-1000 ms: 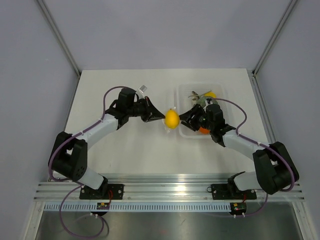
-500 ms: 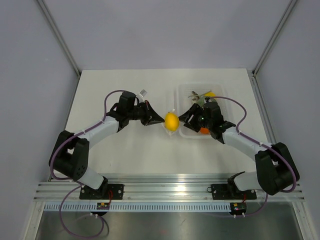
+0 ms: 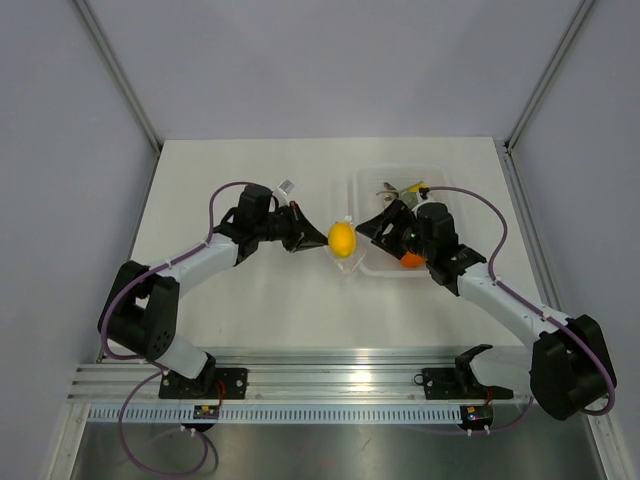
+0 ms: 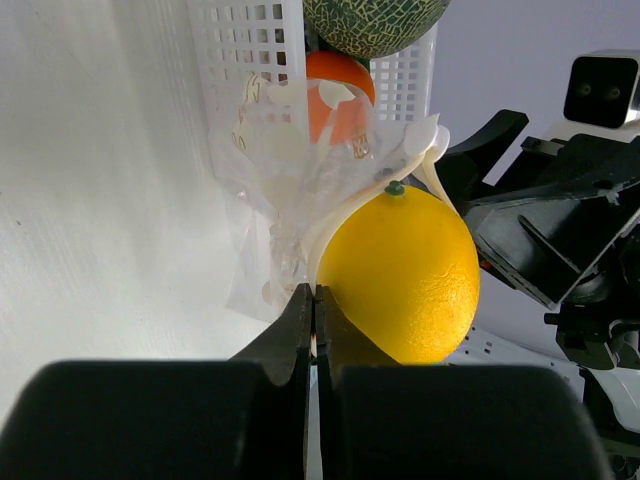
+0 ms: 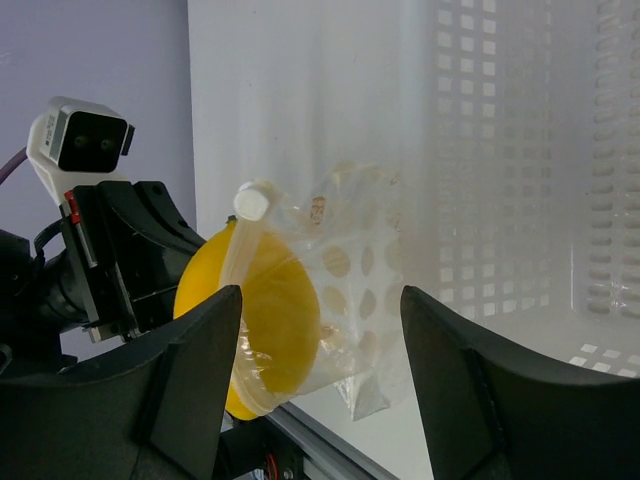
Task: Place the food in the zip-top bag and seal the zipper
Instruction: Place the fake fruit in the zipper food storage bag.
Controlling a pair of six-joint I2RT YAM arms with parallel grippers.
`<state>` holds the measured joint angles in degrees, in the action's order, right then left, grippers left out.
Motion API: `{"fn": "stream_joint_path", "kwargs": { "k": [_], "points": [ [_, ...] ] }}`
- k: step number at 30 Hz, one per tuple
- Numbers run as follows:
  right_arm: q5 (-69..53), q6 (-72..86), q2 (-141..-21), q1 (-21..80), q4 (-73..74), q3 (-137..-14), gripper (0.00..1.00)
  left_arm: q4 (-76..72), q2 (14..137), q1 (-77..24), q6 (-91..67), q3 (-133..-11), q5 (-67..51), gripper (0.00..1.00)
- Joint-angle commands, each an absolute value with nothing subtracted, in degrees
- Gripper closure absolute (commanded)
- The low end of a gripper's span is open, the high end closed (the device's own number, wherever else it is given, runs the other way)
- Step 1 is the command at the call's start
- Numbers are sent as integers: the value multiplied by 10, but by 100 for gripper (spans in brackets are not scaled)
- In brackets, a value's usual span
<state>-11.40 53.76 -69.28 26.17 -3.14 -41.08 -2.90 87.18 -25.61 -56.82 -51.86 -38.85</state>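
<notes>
Above the white table (image 3: 250,290), just beside the perforated tray (image 3: 440,176), my left gripper (image 4: 312,318) is clamped on an edge of the zip-top bag (image 4: 268,200) with the yellow lemon (image 3: 342,238) inside, while my right gripper (image 3: 374,229) faces it, jaws wide apart, holding nothing.

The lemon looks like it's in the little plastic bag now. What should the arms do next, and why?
Probably bring the open right end effector over to the mouth of the bag and pinch the white strip closed. The lemon appears to sit inside, the strip arches open over it, and the left end effector, shut, pinches the bag's edge.
</notes>
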Motion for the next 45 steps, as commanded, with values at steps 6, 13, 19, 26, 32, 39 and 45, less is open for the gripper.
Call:
{"fn": "stream_joint_path", "kwargs": {
  "k": [6, 13, 19, 26, 32, 39, 45],
  "points": [
    [-113, 520, -687, 271, -22, -446, 27, -79, 873, -260, -584, -522, -407, 100],
    [-123, 512, -686, 271, -21, -437, 27, -74, 874, -260, -583, -527, -408, 100],
    [-184, 505, -678, 272, -100, -416, 18, -77, 878, -261, -584, -525, -410, 100],
    [-214, 470, -713, 273, -53, -446, 16, -77, 883, -261, -586, -529, -410, 100],
    [-221, 468, -725, 276, -41, -447, 33, -77, 885, -261, -586, -529, -410, 100],
    [-239, 463, -742, 279, -39, -460, 47, -76, 885, -262, -587, -529, -410, 100],
    [-242, 450, -763, 291, -28, -477, 55, -76, 883, -263, -587, -529, -410, 100]
  ]
}}
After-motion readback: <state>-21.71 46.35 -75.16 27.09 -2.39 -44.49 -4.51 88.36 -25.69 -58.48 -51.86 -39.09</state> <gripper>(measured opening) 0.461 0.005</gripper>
